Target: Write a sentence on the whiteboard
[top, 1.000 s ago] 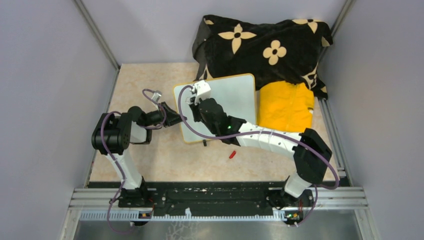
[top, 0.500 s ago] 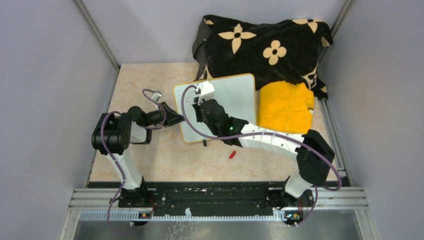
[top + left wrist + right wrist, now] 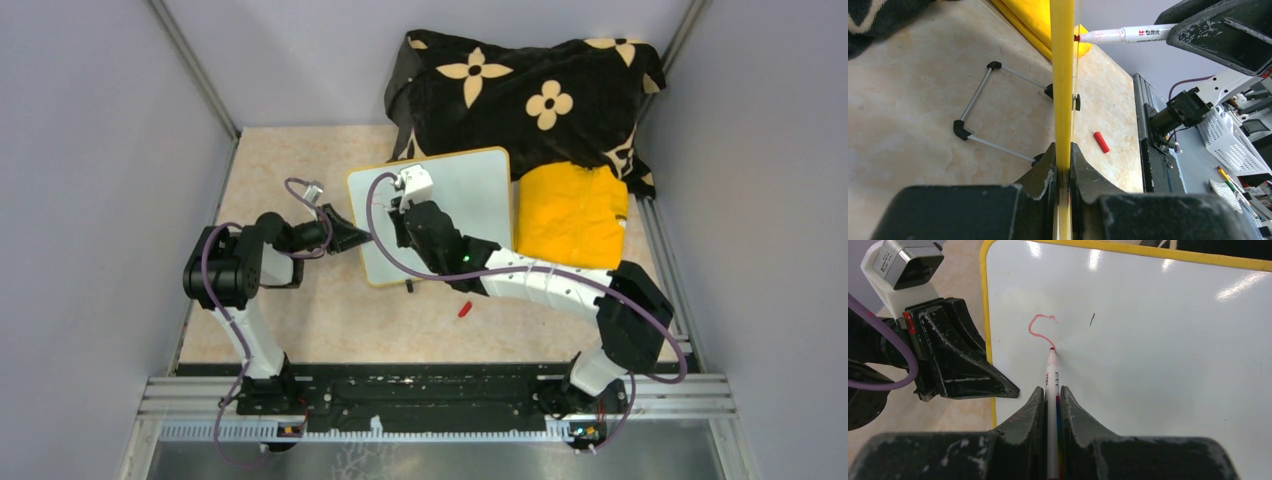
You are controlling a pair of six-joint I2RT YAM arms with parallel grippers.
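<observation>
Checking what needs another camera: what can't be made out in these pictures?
Top view: red stroke, hidden under the right gripper.
Left wrist: whiteboard edge-on, writing face unseen.
Right wrist: marker rear, buried between fingers; whiteboard's right side cut by frame edge.

Glossy, smooth whiteboard [image 3: 1158, 340]; matt marbled tabletop [image 3: 908, 110]; soft printed cloth [image 3: 520, 70]; smooth plastic marker [image 3: 1051, 371]

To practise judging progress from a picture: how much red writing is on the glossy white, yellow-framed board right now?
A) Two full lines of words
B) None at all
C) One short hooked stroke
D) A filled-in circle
C: the right wrist view shows only one short hooked red stroke on the glossy white, yellow-framed whiteboard, with the tip of the slim red-and-white marker pen resting at the stroke's end.
</observation>
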